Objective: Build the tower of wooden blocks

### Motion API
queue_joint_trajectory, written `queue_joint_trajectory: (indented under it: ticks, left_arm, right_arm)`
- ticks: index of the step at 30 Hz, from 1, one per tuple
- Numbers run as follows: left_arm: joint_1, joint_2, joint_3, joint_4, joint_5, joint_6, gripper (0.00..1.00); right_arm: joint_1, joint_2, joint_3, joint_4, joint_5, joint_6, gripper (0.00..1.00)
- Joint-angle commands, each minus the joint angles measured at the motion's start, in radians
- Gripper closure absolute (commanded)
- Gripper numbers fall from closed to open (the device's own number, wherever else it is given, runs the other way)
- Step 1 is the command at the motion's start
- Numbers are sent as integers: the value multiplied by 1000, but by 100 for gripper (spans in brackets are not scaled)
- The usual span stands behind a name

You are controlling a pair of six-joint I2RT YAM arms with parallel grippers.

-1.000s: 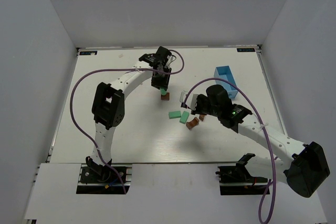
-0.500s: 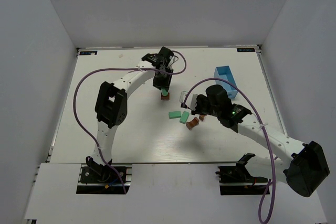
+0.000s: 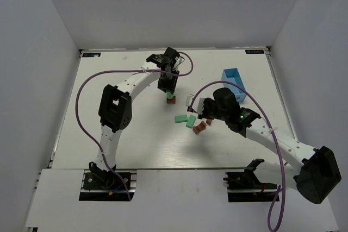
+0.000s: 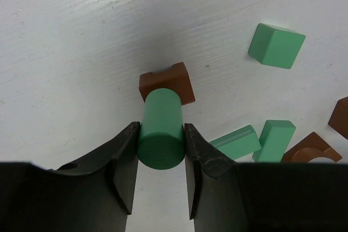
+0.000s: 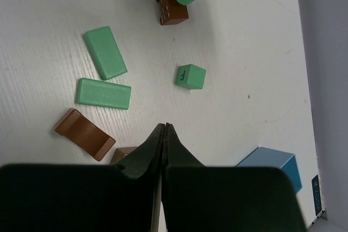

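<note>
L pincer point(image 4: 161, 134) grips green cylinder point(image 4: 160, 117) over brown block point(image 4: 173, 81); R pincer point(image 5: 163, 129) closed; blue box point(image 3: 238, 92) inside unclear

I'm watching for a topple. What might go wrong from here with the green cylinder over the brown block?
1. The left gripper clamps the green cylinder over the small brown block, seemingly nearer one edge than the centre; released there, it may tip off.
2. Whether it touches the block yet cannot be told; let go early, it could drop and roll into the loose green blocks.
</note>
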Motion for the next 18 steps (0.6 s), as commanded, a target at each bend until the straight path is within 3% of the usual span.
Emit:
queue_joint_trajectory:
  ticks: [1,12,18]
  left_arm:
    - [-5,5,46,-8,-8,12,90]
    - [-14,23,64,-27,-28,21,88]
    - [-14,32,64,-27,-28,21,81]
  right_arm:
    - [4,2,-1,0,-13,-11,100]
    - [3,-3,-3,0,-15,-14,100]
    - [4,-1,-4,0,-15,-15,100]
